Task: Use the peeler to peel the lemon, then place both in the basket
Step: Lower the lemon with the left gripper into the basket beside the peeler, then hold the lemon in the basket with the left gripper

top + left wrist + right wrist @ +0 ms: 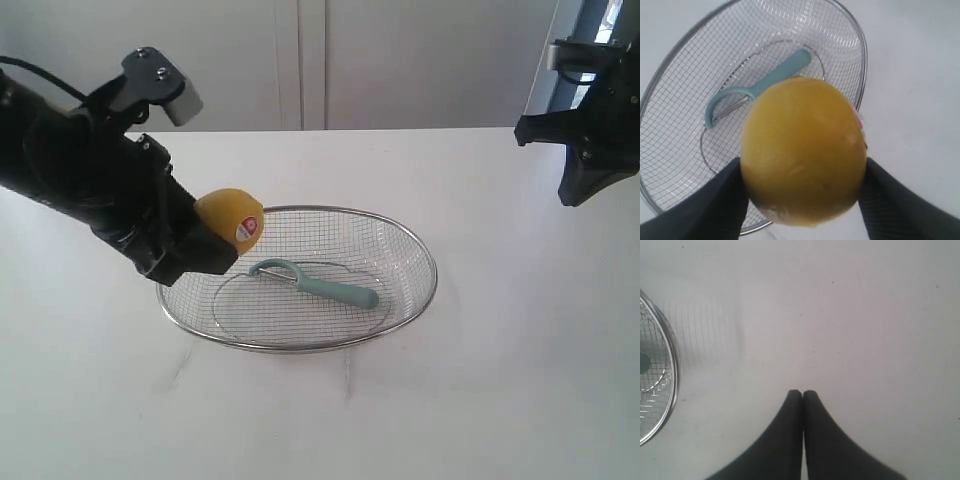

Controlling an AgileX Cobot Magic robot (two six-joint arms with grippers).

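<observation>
My left gripper [215, 240] [802, 185] is shut on the yellow lemon [230, 218] [804, 150], holding it in the air over the left rim of the wire basket [410, 240] [670, 150]. The lemon's red-and-white sticker faces the exterior camera. The teal peeler [320, 283] [755, 90] lies inside the basket, hooked head to the left. My right gripper [802, 392] is shut and empty, raised above the bare table at the far right [590, 150], well away from the basket [662, 390].
The white table [500, 400] surrounds the basket on all sides. A pale wall with panel seams rises behind the table's far edge.
</observation>
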